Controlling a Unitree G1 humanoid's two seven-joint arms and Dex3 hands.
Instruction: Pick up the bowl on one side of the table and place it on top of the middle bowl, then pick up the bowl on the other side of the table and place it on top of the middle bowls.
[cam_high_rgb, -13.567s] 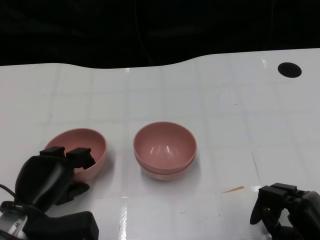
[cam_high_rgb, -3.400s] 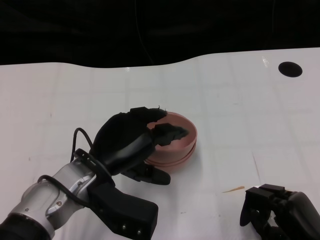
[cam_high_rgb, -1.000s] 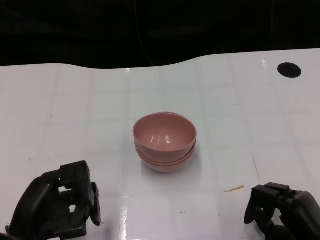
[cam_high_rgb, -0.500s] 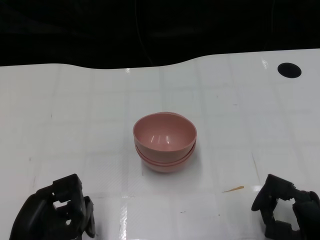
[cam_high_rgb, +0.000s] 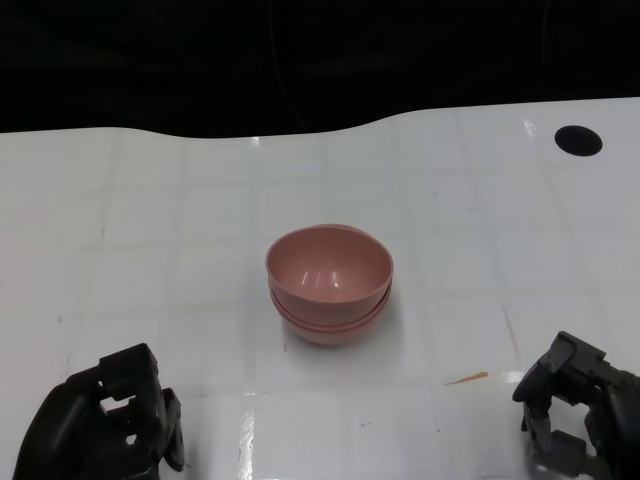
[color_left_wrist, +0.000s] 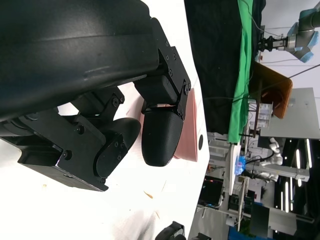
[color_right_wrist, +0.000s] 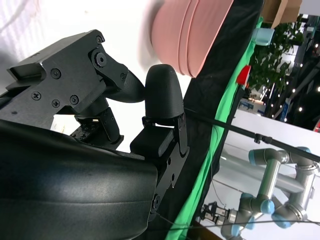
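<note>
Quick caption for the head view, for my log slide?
Pink bowls stacked mid-table; left hand and right hand empty at the near edge.

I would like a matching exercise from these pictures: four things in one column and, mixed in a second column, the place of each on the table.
Things:
1. stack of pink bowls
2. black round hole
3. left robot hand
4. right robot hand

Places:
a. near edge, robot's right
b. middle of the table
c. far corner, robot's right
d. near edge, robot's left

Pairs: 1-b, 2-c, 3-d, 4-a
</note>
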